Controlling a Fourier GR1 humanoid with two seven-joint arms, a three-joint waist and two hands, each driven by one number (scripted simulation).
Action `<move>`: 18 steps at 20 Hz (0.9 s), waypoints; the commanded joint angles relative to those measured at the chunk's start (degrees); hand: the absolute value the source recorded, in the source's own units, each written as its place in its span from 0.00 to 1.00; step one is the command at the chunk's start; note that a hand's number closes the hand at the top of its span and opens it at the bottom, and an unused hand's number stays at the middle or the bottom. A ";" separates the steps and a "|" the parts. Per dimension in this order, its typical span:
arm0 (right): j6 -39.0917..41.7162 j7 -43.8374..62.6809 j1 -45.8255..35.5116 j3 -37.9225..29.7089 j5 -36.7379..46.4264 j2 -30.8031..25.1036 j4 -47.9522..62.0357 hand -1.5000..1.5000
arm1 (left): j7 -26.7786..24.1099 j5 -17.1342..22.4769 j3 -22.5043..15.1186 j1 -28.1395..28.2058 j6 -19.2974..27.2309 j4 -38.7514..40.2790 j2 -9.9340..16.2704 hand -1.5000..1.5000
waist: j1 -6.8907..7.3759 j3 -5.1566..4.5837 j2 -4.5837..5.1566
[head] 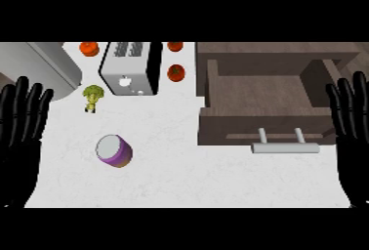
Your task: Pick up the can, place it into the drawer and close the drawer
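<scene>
1. The can point(114, 151), purple-sided with a pale grey top, sits on the white tabletop point(180, 180) left of centre, upright so its top faces up
2. The drawer point(263, 100) stands pulled open at the right, its wooden well bare, its grey bar handle point(285, 148) facing the near edge
3. The left hand point(22, 127) rests at the left edge, fingers straight and spread, holding nothing; the right hand point(349, 132) rests likewise at the right edge, fingers straight and apart
4. The can lies to the right of the left hand and slightly nearer the lower edge than its fingertips; the right hand is well apart from it, with the drawer front between
5. Judgement: the left hand is the nearer one, so the reach would go rightward to the can, and nothing has been picked up yet
6. A toaster point(130, 66), a broccoli floret point(92, 95) and tomatoes point(176, 72) stand farther back, away from that path
</scene>
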 commanded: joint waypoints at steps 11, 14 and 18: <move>-2.42 11.81 5.41 -2.15 1.51 -0.46 4.37 0.00 | 5.81 21.74 -5.68 7.46 -28.02 4.34 14.52 0.00 | 0.30 -0.10 1.74; -0.24 15.59 8.06 -4.17 -1.80 -2.37 -1.35 0.00 | 9.02 28.22 -0.42 6.41 -30.29 2.88 17.72 0.00 | 0.10 -0.06 1.61; 0.22 15.96 10.88 -4.02 -2.21 -1.17 -4.73 0.00 | 9.89 27.32 0.94 8.24 -32.49 2.62 16.74 0.00 | 0.17 -0.07 1.62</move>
